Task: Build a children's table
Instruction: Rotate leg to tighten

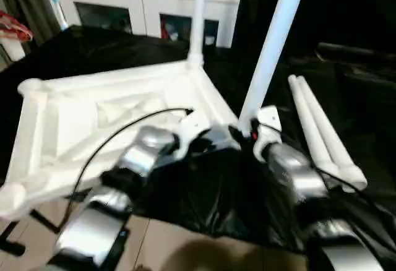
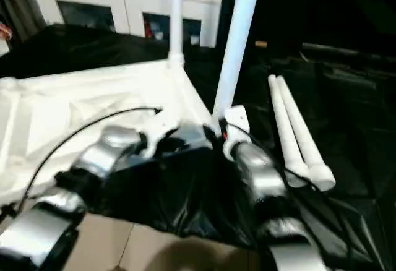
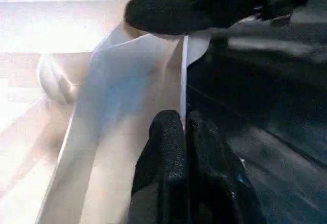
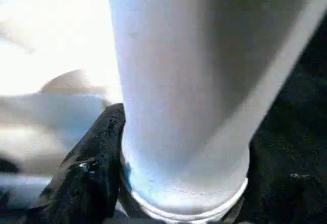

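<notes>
Head views: the children's table (image 1: 117,107) lies upside down on black sheeting (image 1: 204,203), one leg (image 1: 198,17) upright in its far corner; two loose legs (image 1: 322,129) lie right. Left wrist view: the left gripper (image 3: 184,132), jaws pinched shut, clamps the table's rim (image 3: 183,70). Right wrist view: the right gripper (image 4: 173,183) holds a tilted leg (image 4: 194,81).

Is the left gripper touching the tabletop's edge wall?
Touching. The left wrist view shows the left gripper pinched shut on the tabletop wall's thin edge.
</notes>
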`<state>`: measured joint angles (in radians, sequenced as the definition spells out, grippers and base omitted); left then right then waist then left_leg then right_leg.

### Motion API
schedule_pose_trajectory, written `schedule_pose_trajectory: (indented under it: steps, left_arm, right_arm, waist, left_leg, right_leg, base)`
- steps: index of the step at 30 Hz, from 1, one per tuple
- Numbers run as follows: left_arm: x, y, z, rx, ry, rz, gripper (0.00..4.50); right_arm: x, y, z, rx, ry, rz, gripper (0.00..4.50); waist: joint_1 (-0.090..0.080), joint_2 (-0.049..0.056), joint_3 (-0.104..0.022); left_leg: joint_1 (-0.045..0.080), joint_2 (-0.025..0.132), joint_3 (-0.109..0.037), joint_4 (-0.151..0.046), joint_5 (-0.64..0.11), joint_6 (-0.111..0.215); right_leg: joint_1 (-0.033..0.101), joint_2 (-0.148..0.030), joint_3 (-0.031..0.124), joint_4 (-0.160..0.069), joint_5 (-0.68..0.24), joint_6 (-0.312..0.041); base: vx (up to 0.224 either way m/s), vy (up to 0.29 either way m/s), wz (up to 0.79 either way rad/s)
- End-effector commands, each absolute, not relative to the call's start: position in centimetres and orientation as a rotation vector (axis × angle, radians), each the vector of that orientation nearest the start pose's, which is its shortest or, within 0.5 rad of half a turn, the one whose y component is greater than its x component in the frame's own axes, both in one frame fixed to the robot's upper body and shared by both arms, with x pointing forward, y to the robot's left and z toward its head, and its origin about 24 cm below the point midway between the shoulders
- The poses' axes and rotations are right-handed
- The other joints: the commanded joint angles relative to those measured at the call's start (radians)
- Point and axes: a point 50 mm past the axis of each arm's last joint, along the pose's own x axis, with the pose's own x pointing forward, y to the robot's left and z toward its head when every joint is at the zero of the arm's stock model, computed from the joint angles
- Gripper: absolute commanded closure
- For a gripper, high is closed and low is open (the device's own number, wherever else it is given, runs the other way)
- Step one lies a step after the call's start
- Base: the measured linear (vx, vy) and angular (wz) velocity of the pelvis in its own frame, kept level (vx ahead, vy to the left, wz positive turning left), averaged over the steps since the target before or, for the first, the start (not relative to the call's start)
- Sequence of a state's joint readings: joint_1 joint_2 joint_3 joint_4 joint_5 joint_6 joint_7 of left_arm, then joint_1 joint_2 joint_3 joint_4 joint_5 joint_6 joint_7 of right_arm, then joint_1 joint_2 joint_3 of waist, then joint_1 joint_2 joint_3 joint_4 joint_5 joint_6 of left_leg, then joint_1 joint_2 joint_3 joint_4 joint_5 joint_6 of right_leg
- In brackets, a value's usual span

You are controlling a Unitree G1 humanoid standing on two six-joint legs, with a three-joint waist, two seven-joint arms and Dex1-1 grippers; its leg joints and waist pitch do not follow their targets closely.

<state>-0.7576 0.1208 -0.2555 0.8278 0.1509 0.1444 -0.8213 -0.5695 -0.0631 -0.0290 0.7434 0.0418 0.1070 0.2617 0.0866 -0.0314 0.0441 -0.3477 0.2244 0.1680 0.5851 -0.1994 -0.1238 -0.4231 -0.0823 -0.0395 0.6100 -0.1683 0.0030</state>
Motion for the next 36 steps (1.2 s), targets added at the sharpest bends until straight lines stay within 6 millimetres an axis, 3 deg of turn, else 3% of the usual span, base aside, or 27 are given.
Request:
schedule_pose_trajectory:
  steps: [1,3,6,7,9,13,17,19,26,29,34,36]
  left_arm:
    - [35.2,4.5,6.4,0.420,0.326,-1.020,4.50]
    - [35.1,4.2,6.4,0.408,0.323,-1.032,4.50]
    - [34.7,4.2,6.4,0.345,0.325,-1.083,4.50]
    - [34.7,4.3,6.4,0.331,0.319,-1.098,4.50]
    - [34.4,4.7,6.4,0.362,0.298,-1.146,4.50]
    - [33.7,5.6,6.1,0.363,0.290,-1.234,4.50]
    - [33.0,7.1,5.7,0.374,0.317,-1.308,4.50]
    - [32.8,7.6,5.8,0.371,0.323,-1.330,4.50]
    - [32.5,9.7,6.2,0.375,0.343,-1.397,4.50]
    - [32.2,10.5,6.4,0.373,0.359,-1.435,4.50]
    - [32.1,11.3,6.5,0.380,0.374,-1.458,4.50]
    - [32.1,11.6,6.5,0.385,0.378,-1.462,4.50]
  right_arm:
    - [33.1,-8.2,0.3,-0.031,0.395,0.425,1.78]
    - [33.3,-7.8,0.6,-0.042,0.365,0.440,1.08]
    - [33.3,-7.7,0.8,-0.014,0.361,0.486,1.02]
    - [33.4,-7.8,1.0,-0.043,0.347,0.507,0.73]
    - [33.6,-8.5,1.1,-0.086,0.327,0.510,0.65]
    - [33.9,-10.2,1.7,-0.120,0.293,0.555,0.65]
    - [33.6,-11.7,2.3,-0.166,0.269,0.711,0.65]
    - [33.2,-12.1,2.4,-0.185,0.265,0.797,0.65]
    - [30.8,-13.4,3.0,-0.162,0.287,1.141,0.65]
    - [29.1,-13.8,3.2,-0.139,0.349,1.325,0.65]
    - [28.0,-14.0,3.1,-0.143,0.398,1.419,0.65]
    - [27.7,-14.0,3.0,-0.148,0.401,1.430,0.91]
  waist:
    - [-0.004,0.002,-0.056]
    - [-0.002,0.000,-0.058]
    - [-0.002,0.000,-0.057]
    - [-0.002,0.000,-0.057]
    - [-0.002,0.000,-0.055]
    - [-0.004,-0.003,-0.058]
    - [-0.003,-0.006,-0.058]
    - [-0.002,-0.002,-0.058]
    - [0.004,-0.006,-0.058]
    - [0.012,-0.004,-0.057]
    - [0.017,-0.003,-0.055]
    - [0.016,-0.004,-0.056]
  left_leg:
    - [-0.004,-0.011,0.013,-0.077,-0.220,0.000]
    - [-0.004,-0.012,0.014,-0.075,-0.216,0.010]
    - [-0.009,-0.012,0.014,-0.076,-0.204,0.027]
    - [-0.008,-0.011,0.014,-0.076,-0.206,0.030]
    - [-0.006,-0.010,0.014,-0.077,-0.218,0.030]
    - [-0.009,-0.010,0.014,-0.075,-0.209,0.041]
    - [-0.012,-0.008,0.017,-0.072,-0.183,0.065]
    - [-0.010,-0.006,0.018,-0.071,-0.171,0.078]
    - [-0.008,-0.004,0.019,-0.069,-0.157,0.105]
    - [-0.009,0.002,0.020,-0.068,-0.152,0.114]
    - [-0.007,0.001,0.019,-0.071,-0.188,0.082]
    - [-0.007,0.000,0.019,-0.071,-0.185,0.075]
  right_leg:
    - [0.048,-0.036,0.026,-0.083,-0.302,-0.157]
    - [0.051,-0.036,0.025,-0.080,-0.264,-0.170]
    - [0.058,-0.036,0.025,-0.078,-0.244,-0.177]
    - [0.056,-0.037,0.025,-0.079,-0.249,-0.178]
    - [0.055,-0.038,0.024,-0.081,-0.270,-0.176]
    - [0.058,-0.040,0.025,-0.079,-0.262,-0.178]
    - [0.063,-0.039,0.024,-0.073,-0.201,-0.208]
    - [0.061,-0.038,0.024,-0.070,-0.183,-0.221]
    - [0.066,-0.036,0.024,-0.066,-0.149,-0.239]
    - [0.066,-0.035,0.023,-0.063,-0.138,-0.247]
    - [0.060,-0.040,0.023,-0.071,-0.221,-0.227]
    - [0.059,-0.040,0.024,-0.072,-0.231,-0.220]
  base:
    - [0.000,0.000,0.00]
    - [0.000,0.000,0.00]
    - [0.000,0.000,0.00]
    - [0.000,0.000,0.00]
    - [0.000,0.000,0.00]
    - [0.000,0.000,0.00]
    - [0.000,0.000,0.00]
    - [0.000,0.000,0.00]
    - [0.000,0.000,0.00]
    - [0.000,0.000,0.00]
    - [0.000,0.000,0.00]
    - [0.000,0.000,0.00]
